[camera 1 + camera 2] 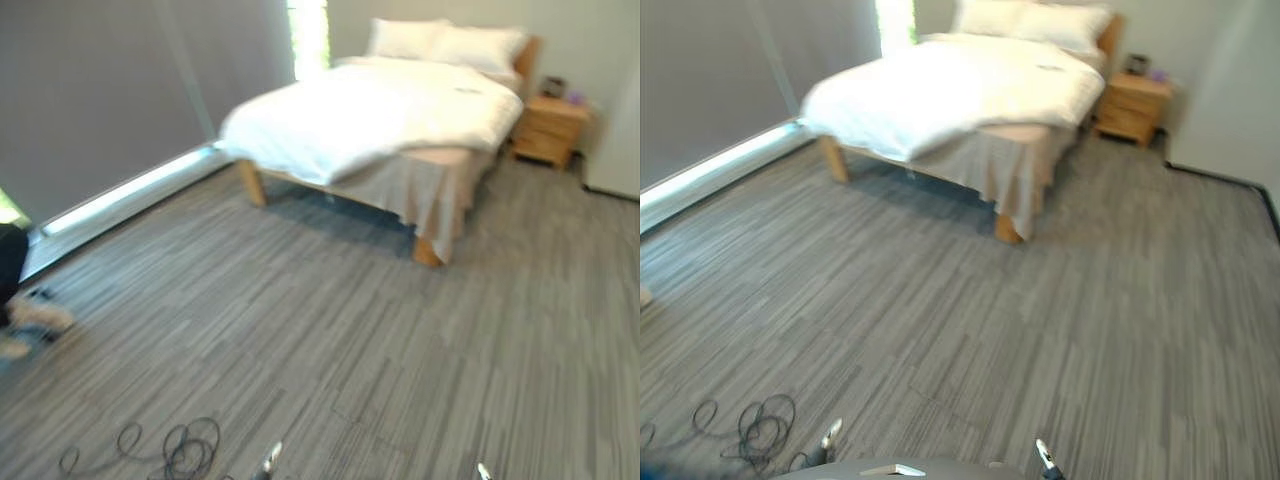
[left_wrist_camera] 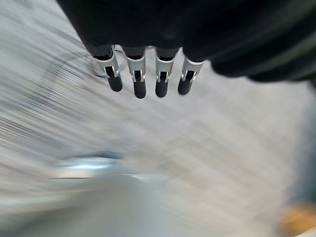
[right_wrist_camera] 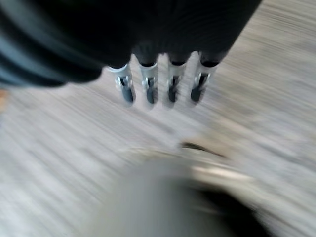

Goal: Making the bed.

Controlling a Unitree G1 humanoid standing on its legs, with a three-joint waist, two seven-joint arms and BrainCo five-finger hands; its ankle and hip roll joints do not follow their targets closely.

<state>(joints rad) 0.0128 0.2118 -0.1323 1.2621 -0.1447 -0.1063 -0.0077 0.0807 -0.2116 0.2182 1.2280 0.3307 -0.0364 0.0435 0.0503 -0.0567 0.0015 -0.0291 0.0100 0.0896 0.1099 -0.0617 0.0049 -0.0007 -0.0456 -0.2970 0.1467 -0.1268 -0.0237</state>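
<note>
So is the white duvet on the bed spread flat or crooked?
Crooked: the white duvet lies askew, leaving the bed's near corner uncovered.

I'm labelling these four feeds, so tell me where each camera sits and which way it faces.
Left eye view: on the head, looking down across the floor to the bed, pillows and nightstand; a person's shoe at left.
Right eye view: beside it, same scene shifted slightly.
Left wrist view: on the left wrist, facing the floor past the left robot hand, fingers straight.
Right wrist view: likewise, past the right robot hand.
Both eye views share the bed; both wrist views share the floor.
</note>
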